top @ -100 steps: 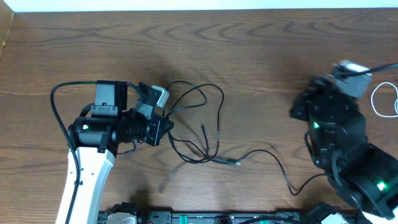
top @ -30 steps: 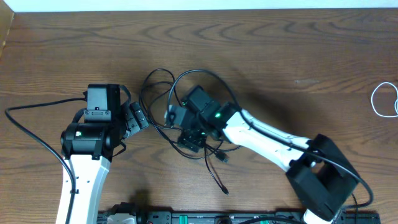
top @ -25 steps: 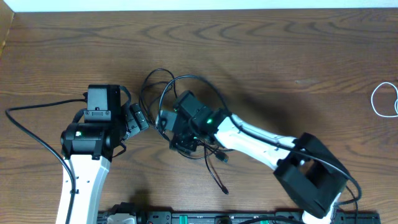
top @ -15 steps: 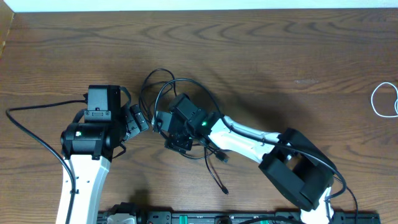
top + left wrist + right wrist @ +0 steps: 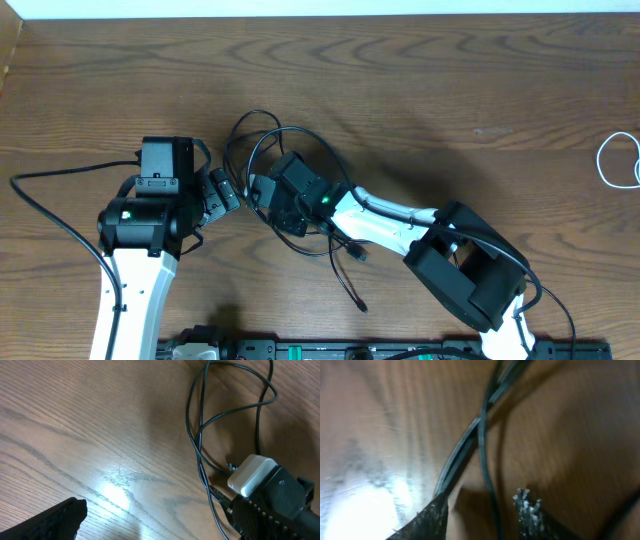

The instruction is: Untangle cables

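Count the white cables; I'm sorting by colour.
1: the white cable loops at the overhead view's right edge, apart from the black tangle; others may hide under the right arm.

No word, number or brand can be read in any view. The black box (image 5: 165,158) on the left arm (image 5: 135,275) has a thin strip of pale marks along its near edge, but they are too small to make out.
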Motion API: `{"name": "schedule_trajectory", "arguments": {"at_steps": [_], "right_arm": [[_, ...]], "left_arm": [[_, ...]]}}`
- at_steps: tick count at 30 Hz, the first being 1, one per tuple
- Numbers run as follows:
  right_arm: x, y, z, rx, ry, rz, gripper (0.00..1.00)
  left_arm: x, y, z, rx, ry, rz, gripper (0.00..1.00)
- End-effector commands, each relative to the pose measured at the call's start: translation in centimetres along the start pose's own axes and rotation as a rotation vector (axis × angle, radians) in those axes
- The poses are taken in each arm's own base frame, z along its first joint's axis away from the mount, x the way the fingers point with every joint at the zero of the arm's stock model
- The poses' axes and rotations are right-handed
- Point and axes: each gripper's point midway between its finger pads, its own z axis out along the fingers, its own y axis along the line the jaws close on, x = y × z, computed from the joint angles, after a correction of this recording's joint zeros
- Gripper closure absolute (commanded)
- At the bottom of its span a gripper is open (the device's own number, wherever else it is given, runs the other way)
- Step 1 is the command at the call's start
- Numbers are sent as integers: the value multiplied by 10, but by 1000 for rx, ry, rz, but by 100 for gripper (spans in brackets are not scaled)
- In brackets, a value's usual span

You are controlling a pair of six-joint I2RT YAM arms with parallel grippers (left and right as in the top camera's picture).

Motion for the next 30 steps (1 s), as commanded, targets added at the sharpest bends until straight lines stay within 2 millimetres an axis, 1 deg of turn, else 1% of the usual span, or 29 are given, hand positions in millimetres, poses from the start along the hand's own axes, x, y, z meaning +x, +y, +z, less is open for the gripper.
{"name": "schedule_trajectory", "arguments": {"at_steps": [1, 6, 10, 13, 15, 16, 17, 18, 22, 24, 26, 28, 30], "right_arm": [[7, -16, 3, 76, 31, 15, 64], [18, -21, 9, 88, 58, 44, 65], [29, -18, 18, 79, 85, 86, 67], [38, -17, 25, 75, 104, 115, 66], [39, -16, 26, 73, 109, 120, 66], [39, -16, 26, 73, 109, 120, 75], [39, -16, 26, 73, 108, 127, 89], [39, -16, 26, 74, 106, 143, 99], [38, -16, 26, 78, 102, 216, 99], [37, -16, 23, 81, 100, 274, 99], [34, -15, 15, 80, 105, 294, 99], [28, -14, 2, 78, 103, 294, 99], [16, -13, -19, 82, 87, 290, 99]], "left_arm": [[-1, 0, -2, 4, -6, -8, 1], [0, 0, -2, 6, -4, -8, 1], [0, 0, -2, 7, -4, -5, 1], [0, 0, -2, 7, -4, 7, 2], [0, 0, -2, 7, -4, 7, 2], [0, 0, -2, 6, -4, 7, 2], [0, 0, -2, 6, -4, 7, 2], [0, 0, -2, 7, -5, 7, 2], [-1, 0, -2, 6, -5, 11, 2], [-1, 0, -2, 6, -5, 23, 2], [-1, 0, -2, 8, -8, 41, 2], [-3, -1, -2, 10, -14, 44, 2], [-4, -2, -2, 14, -20, 43, 2]]}}
